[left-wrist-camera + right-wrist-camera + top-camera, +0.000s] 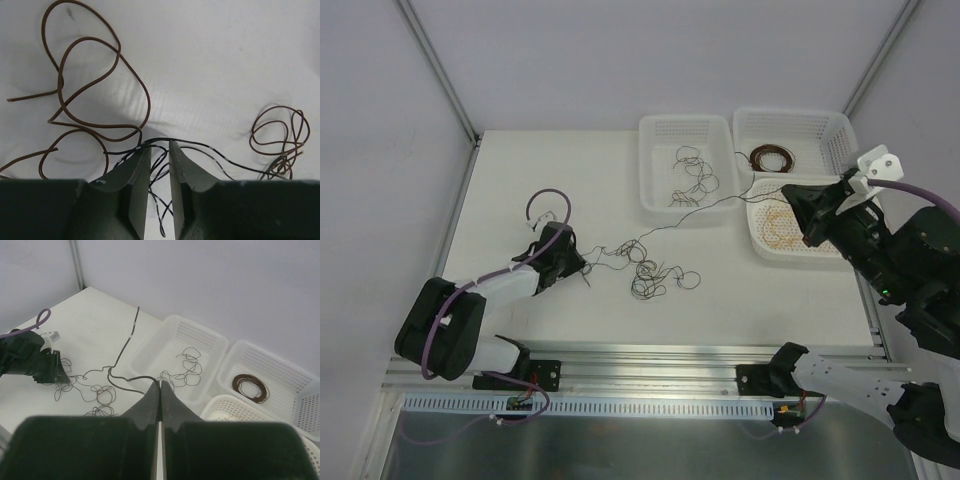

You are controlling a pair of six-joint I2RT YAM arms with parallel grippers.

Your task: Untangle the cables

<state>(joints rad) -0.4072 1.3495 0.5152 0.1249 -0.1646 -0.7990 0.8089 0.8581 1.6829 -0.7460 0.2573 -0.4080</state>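
Black, brown cables point(650, 276) | thin, curly | tangled on table point(750, 305)

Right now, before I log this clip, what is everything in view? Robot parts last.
table: one, white, under everything
left basket: one, white, far side, holding black curly cables
back basket: one, white, far right corner, holding a dark brown coil
near basket: one, white, right edge, holding yellow-tan cables
loose tangle: one, black and dark brown, mid-table
black cable: one, black, stretched from the tangle to the right gripper
purple hoses: two, purple, on the arms
left gripper: one, dark, at the tangle's left end, jaws slightly apart around strands
right gripper: one, dark, over the right-hand baskets, jaws shut on the black cable
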